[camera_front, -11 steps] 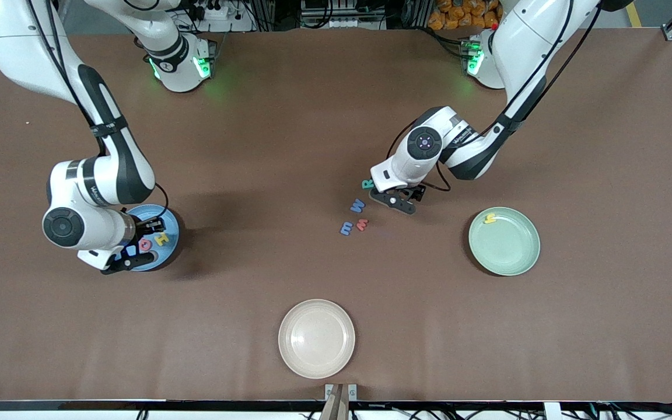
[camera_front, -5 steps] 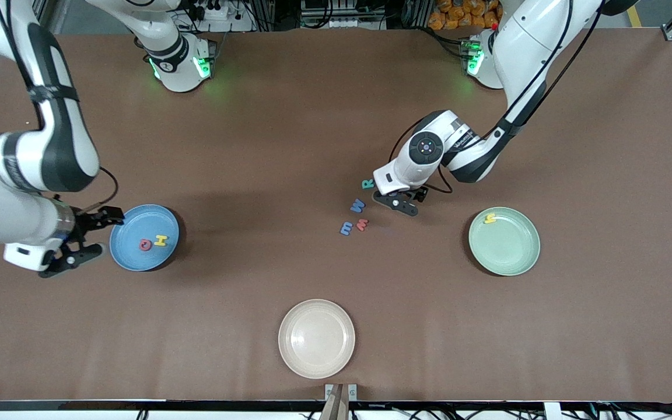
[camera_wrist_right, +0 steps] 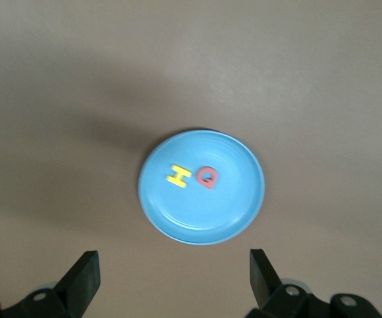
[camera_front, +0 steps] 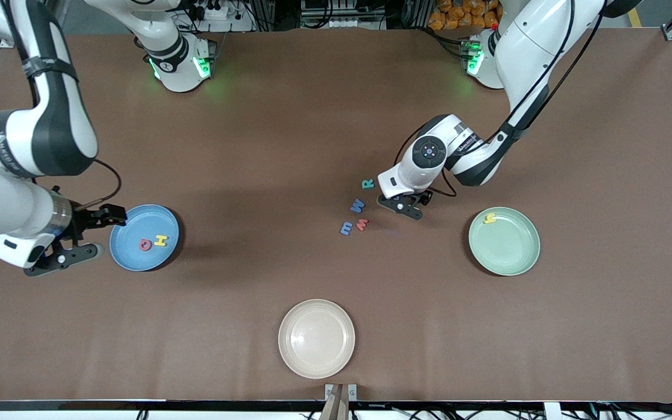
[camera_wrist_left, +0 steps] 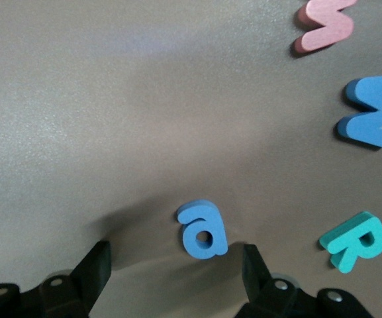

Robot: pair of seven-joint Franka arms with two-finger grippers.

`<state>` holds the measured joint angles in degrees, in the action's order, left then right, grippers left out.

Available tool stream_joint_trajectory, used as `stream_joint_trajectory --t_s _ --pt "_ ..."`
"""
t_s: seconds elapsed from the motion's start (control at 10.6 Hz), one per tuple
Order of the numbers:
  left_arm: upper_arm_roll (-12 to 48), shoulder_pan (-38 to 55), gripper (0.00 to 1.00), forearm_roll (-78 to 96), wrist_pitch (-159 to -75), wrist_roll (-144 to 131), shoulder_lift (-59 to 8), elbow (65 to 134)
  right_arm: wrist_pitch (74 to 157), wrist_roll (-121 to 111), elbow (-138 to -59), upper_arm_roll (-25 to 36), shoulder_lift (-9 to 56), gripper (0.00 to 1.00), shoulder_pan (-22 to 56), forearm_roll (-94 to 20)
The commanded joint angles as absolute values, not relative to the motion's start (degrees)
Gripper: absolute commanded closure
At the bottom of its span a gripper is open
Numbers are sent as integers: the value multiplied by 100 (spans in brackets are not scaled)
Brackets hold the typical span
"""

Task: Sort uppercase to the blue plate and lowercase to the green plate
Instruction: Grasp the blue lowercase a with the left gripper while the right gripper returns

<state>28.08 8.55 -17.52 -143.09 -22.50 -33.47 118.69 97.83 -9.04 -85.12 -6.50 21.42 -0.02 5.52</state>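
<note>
Since the earlier frame the right claw [camera_front: 82, 235] has swung clear of the blue plate [camera_front: 132, 256] at middle left, open and empty, while the left claw [camera_wrist_left: 174, 275] (jaws apart, narrowing) straddles the blue a [camera_wrist_left: 202, 230] at frame centre.

Brown table [camera_front: 289, 128]: three plates, loose letters.

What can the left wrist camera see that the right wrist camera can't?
Only the left wrist view shows loose letters on the table: the blue a between the open left gripper fingers, the teal R, blue W and a red letter. Only the right wrist view shows the blue plate holding the yellow H and red Q, below the open right gripper. Both show the brown table.
</note>
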Motion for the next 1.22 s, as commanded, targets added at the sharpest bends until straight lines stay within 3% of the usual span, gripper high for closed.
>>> stream_joint_trajectory --t_s 0.0,0.47,0.66,1.13 --pt "2821 870 14 -1899 -14388 -2399 -3393 11804 9694 -73 -8517 -659 1934 0 428 264" --pt "2821 967 15 -1872 -14388 -2619 -3410 11628 10027 1632 -8517 -668 1977 4 1562 150" --pt "2821 1028 21 -1872 -14388 -2619 -3463 11602 10369 2308 -8578 -659 2039 6 1993 -8" --pt "2821 1046 24 -1898 -14388 -2646 -3507 11602 10433 2531 -8587 -659 2162 10 2180 -9"
